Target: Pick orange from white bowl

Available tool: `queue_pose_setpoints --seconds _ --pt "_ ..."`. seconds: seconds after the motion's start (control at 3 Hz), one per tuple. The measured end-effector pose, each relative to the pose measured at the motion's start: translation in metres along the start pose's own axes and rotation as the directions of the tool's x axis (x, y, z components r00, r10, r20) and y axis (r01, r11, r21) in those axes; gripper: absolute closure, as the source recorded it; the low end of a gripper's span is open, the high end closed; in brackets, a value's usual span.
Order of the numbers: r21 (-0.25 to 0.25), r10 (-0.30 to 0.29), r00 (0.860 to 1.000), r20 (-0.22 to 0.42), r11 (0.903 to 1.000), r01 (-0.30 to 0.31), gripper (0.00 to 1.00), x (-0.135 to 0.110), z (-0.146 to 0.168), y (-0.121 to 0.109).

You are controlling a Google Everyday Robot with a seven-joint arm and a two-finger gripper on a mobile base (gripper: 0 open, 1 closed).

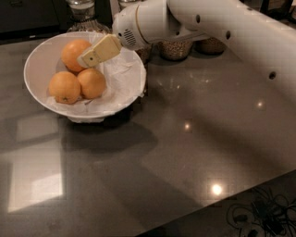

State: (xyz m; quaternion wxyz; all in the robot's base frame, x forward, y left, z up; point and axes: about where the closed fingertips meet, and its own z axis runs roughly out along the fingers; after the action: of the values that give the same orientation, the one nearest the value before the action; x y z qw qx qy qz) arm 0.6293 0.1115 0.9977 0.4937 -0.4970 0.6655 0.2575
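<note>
The white bowl (39, 76) stands at the table's back left, lined with crumpled white paper. Three oranges lie in it. The largest, deeper-coloured orange (71, 53) sits at the back. Two paler, smaller oranges (64, 87) (92, 83) lie in front of it. My gripper (88, 59) reaches in from the right on a white arm, its cream-coloured finger (101, 50) pointing down-left over the bowl, with the tip above the large orange's right side. Only one finger shows.
Glass jars (175, 48) with brownish contents stand behind the bowl, at the back of the dark glossy table (185, 148). Another jar (82, 9) is behind the bowl's far rim. Cables (259, 217) lie on the floor past the table's front right edge.
</note>
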Motion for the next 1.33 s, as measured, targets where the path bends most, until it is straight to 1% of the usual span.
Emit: queue_pose_setpoints --seconds 0.33,0.67,1.0,1.33 --pt "0.105 0.053 0.998 -0.018 0.9932 -0.051 0.00 -0.010 -0.010 -0.001" --pt "0.191 0.075 0.997 -0.028 0.9792 -0.068 0.00 -0.026 -0.021 0.001" --pt "0.191 0.074 0.997 -0.029 0.9792 -0.068 0.00 -0.026 -0.021 0.001" --pt "0.190 0.070 0.996 -0.048 0.9800 -0.060 0.00 -0.021 -0.005 -0.003"
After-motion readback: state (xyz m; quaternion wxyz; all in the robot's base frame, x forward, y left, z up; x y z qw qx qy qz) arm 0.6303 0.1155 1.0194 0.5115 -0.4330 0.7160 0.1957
